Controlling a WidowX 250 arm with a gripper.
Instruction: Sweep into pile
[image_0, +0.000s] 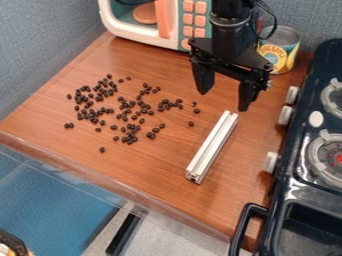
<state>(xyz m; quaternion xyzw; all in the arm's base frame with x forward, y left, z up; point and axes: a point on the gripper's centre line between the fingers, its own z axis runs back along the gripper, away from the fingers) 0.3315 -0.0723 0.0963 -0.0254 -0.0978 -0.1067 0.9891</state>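
Observation:
The black gripper (224, 100) hangs over the back right of the wooden counter, its two fingers spread apart with nothing between them. Just below it in the view, a silver-white metal bar (212, 146) lies flat on the counter, slanting from upper right to lower left; the two look apart. Dark beans (127, 112) are scattered loosely over the left and middle of the counter, to the left of the bar. A few lie away from the others, such as a bean (102, 149) toward the front edge and a bean (191, 123) close to the bar.
A toy microwave (170, 20) stands at the back, with a pineapple can (279, 50) behind the gripper on the right. Along the right side runs a black toy stove (300, 170) with white knobs and a black handle (244, 227). The counter's front edge (113, 182) slants across below.

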